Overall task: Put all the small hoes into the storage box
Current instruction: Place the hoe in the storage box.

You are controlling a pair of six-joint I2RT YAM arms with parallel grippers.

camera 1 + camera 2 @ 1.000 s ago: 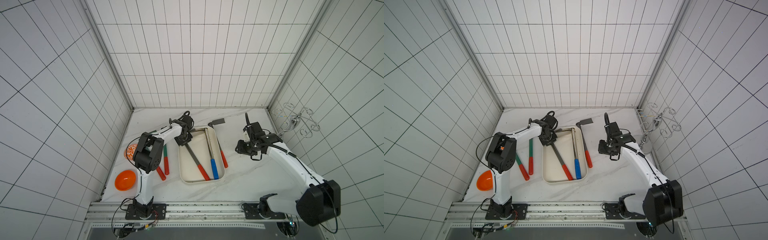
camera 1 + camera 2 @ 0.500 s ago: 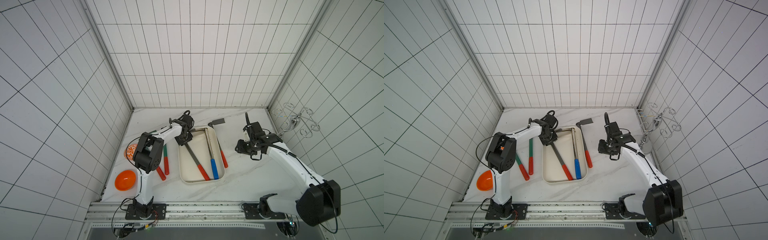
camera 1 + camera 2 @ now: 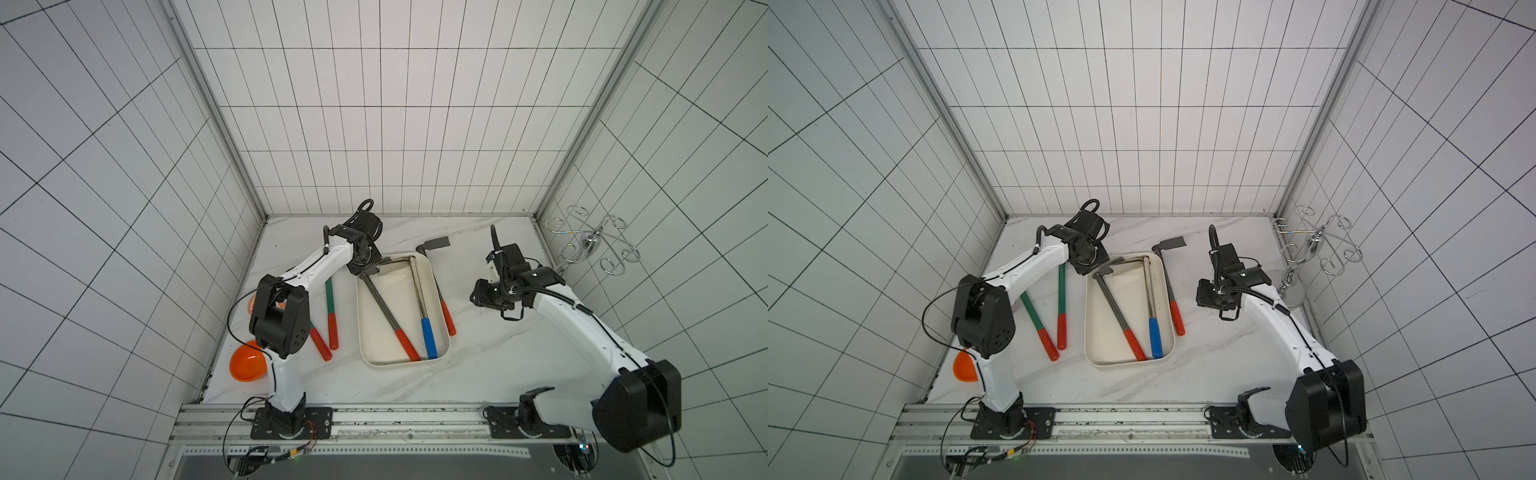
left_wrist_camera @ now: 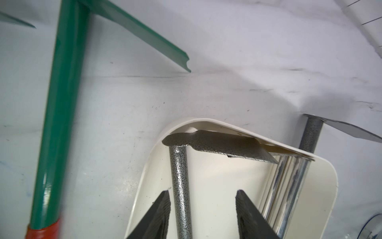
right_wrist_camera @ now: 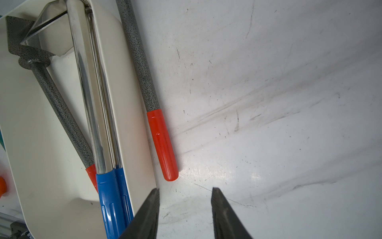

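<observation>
Worktop (image 3: 498, 374): crowded with spare hoes (image 3: 330, 299). Box (image 3: 376, 336) sits mid-worktop. The hoe (image 3: 389, 318) lies slantwise inside it, blade against the far rim (a chrome one (image 3: 418, 291) lies alongside). Left end effector (image 4: 202, 192) is half open astride the shaft, gripping nothing, and one finger (image 4: 157, 219) hugs that shaft. If you lift crooked, you may drag the head over the rim. Right end effector (image 5: 184, 189) is parted and empty, above bare worktop.

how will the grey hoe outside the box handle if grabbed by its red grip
Probably stiff: the hoe has a straight, metal-looking shaft. Held by the red grip, it would likely dip at the blade end. Unlikely to roll far; the flat blade should stop it.
</observation>
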